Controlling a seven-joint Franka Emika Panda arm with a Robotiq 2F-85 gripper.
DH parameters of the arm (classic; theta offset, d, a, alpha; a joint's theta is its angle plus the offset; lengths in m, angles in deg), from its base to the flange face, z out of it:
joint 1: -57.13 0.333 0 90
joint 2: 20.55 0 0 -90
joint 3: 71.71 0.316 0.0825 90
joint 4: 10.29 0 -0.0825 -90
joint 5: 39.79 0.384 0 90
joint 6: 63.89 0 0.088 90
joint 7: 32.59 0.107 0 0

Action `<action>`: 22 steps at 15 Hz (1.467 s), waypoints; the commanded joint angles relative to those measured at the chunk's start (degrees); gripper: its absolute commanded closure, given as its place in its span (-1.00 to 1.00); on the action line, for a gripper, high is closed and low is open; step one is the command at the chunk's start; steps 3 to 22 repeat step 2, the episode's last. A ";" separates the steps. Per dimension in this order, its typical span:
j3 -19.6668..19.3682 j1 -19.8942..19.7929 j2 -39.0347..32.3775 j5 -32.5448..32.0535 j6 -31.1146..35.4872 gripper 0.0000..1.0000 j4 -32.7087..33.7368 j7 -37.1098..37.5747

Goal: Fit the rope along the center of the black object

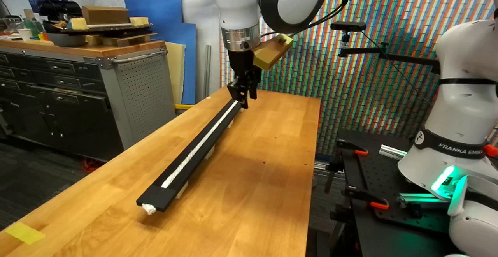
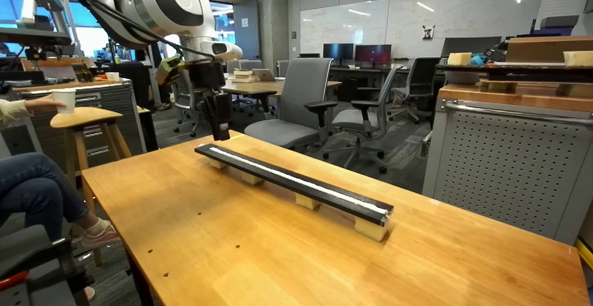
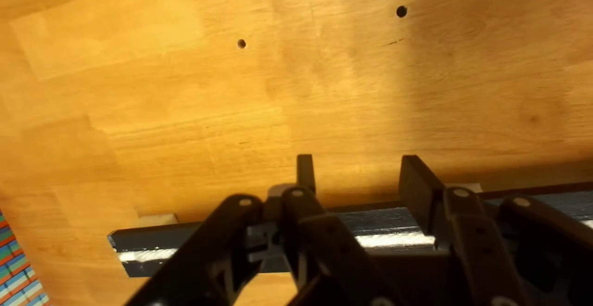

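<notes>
The black object (image 1: 162, 198) is a long rail raised on blocks on the wooden table, also seen in the exterior view (image 2: 301, 188) and the wrist view (image 3: 370, 221). The white rope (image 1: 190, 156) lies straight along its centre groove in both exterior views (image 2: 296, 180). A black section covers the rope at one end, and a frayed tip sticks out there. My gripper (image 1: 249, 98) hangs above the rail, apart from it, and also shows in an exterior view (image 2: 221, 134). In the wrist view its fingers (image 3: 356, 162) are apart with nothing between them, hiding part of the rope (image 3: 394, 239).
Pale blocks (image 2: 370, 229) support the rail. Yellow tape (image 1: 25, 232) is on a table corner. A tool cabinet (image 1: 140, 70) stands beyond the table. A chair (image 2: 301, 106) is close to the table edge. A seated person (image 2: 34, 181) holds a cup (image 2: 64, 101).
</notes>
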 commanded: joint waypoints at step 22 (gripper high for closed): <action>1.83 -1.89 0.04 -0.24 -0.17 -0.07 -0.02 -0.03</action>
